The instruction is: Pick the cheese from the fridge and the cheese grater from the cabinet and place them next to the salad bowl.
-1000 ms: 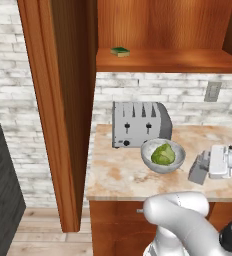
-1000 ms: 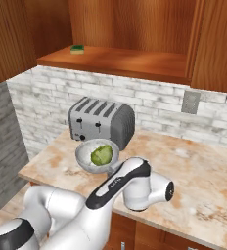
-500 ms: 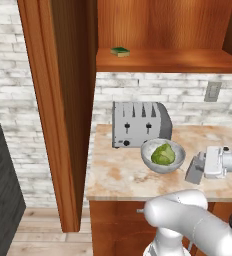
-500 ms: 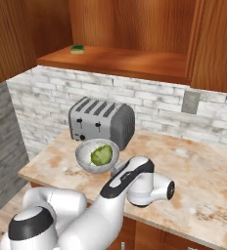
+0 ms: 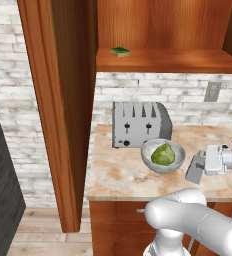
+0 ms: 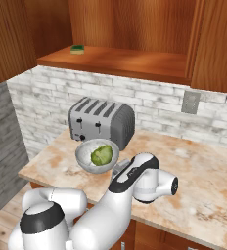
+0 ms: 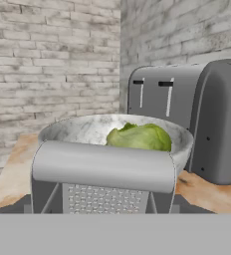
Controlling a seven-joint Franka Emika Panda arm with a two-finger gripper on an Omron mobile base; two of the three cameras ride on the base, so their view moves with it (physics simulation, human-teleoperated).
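My gripper (image 5: pixel 202 165) is shut on the cheese grater (image 5: pixel 194 169), a small grey metal box that hangs tilted low over the counter, just right of the salad bowl (image 5: pixel 149 159). In the hand view the grater (image 7: pixel 105 172) lies across the foreground with its perforated face toward the camera, and the bowl's rim (image 7: pixel 72 130) and green lettuce (image 7: pixel 140 137) sit right behind it. The bowl (image 6: pixel 83 158) stands in front of the toaster. The cabinet door (image 5: pixel 63 100) stands open above. The cheese is out of view.
A silver toaster (image 5: pixel 140 124) stands against the brick wall behind the bowl. A green-and-yellow sponge (image 5: pixel 120 51) lies on the cabinet shelf (image 5: pixel 178 62). The dark fridge side (image 5: pixel 3 200) is at far left. The marble counter (image 6: pixel 203 180) stretches bare to the right.
The hand with the grater has edged a little left, toward the bowl. Bowl and toaster have not moved.
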